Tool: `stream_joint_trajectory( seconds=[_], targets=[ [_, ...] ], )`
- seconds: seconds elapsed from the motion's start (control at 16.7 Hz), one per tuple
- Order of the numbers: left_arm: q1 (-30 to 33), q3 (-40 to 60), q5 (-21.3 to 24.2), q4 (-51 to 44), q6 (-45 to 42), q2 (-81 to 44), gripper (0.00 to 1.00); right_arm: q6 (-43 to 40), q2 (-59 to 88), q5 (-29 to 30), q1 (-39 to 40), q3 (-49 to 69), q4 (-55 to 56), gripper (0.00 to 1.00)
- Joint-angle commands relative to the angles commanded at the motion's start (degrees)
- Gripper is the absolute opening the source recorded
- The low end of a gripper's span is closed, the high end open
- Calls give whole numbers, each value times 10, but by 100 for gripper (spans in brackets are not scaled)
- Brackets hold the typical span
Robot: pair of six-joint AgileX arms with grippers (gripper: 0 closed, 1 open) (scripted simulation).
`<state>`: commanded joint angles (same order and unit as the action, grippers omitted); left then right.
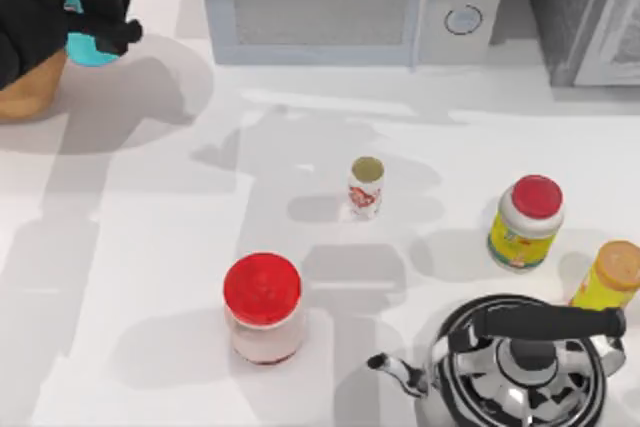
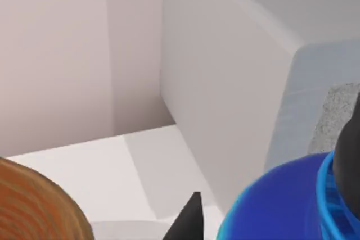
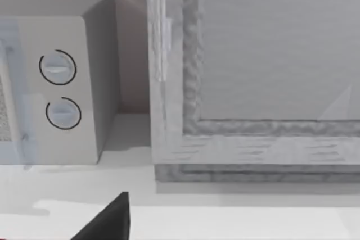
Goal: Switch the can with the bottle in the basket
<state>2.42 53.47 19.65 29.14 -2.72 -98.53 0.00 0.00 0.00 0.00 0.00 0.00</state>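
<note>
Bottle [image 1: 85, 42] gripped upright in left end effector [image 1: 100, 19], raised at the far-left corner of the desk, just beside basket [image 1: 30, 92], whose golden-brown rim lies at the left edge under the arm. From the left wrist, blue top of bottle [image 2: 281, 206] close against a dark finger, basket [image 2: 34, 206] alongside. Can [image 1: 366, 187] standing upright near desk centre, long axis vertical, well apart from the held bottle, toward the desk's right and front. Left arm nearer to basket. Can roughly midway between both sides; nearer arm not determinable, right arm's position unclear. Right end effector [image 3: 104, 220] shown as a dark fingertip facing microwave [image 1: 340, 2]; grip state cannot be told. Red-lidded jar [image 1: 263, 307], yellow-label jar [image 1: 525, 222], orange-topped container [image 1: 610, 277] and kettle [image 1: 520, 362] along the front and right, clear of can.
</note>
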Motion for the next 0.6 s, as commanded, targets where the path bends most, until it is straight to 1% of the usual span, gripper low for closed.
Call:
stream_joint_trajectory(
  seconds=[0.18, 0.3, 0.48, 0.6],
  targets=[
    [-72, 127, -6, -144, -10, 11, 0, 0, 0, 0, 0, 0, 0, 100],
    [-124, 191, -13, -216, -17, 10, 0, 0, 0, 0, 0, 0, 0, 100],
    [-176, 249, -22, -283, -24, 7, 0, 0, 0, 0, 0, 0, 0, 100],
    [-188, 262, -25, -298, -26, 5, 0, 0, 0, 0, 0, 0, 0, 100]
  ],
)
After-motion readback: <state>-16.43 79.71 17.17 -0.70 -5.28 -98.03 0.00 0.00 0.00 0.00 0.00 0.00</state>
